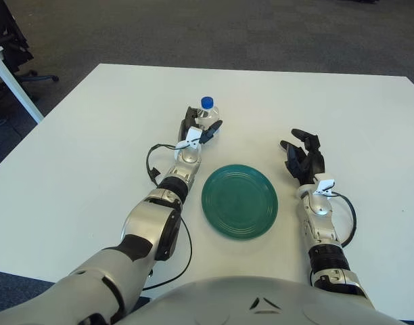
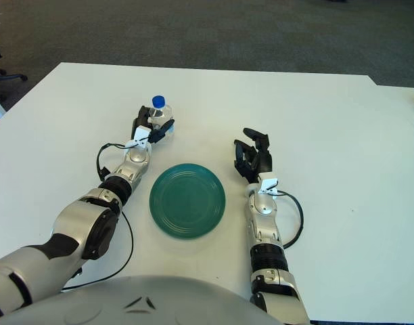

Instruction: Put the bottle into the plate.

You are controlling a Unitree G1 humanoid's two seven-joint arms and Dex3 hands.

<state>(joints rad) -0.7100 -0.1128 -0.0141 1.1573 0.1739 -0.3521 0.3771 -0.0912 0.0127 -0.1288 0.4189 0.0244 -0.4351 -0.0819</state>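
A small clear bottle (image 1: 207, 114) with a blue cap stands upright on the white table, beyond the upper left of the green plate (image 1: 239, 200). My left hand (image 1: 199, 128) reaches forward and its fingers are curled around the bottle's lower body; it also shows in the right eye view (image 2: 151, 130). The bottle (image 2: 157, 111) is still on the table surface, apart from the plate (image 2: 187, 200). My right hand (image 1: 303, 159) shows to the right of the plate, fingers relaxed and holding nothing.
The white table (image 1: 92, 149) spans the view, with dark carpet beyond its far edge. An office chair base (image 1: 21, 71) and another white table leg (image 1: 14, 84) stand at the far left. A black cable loops beside my left forearm (image 1: 153, 166).
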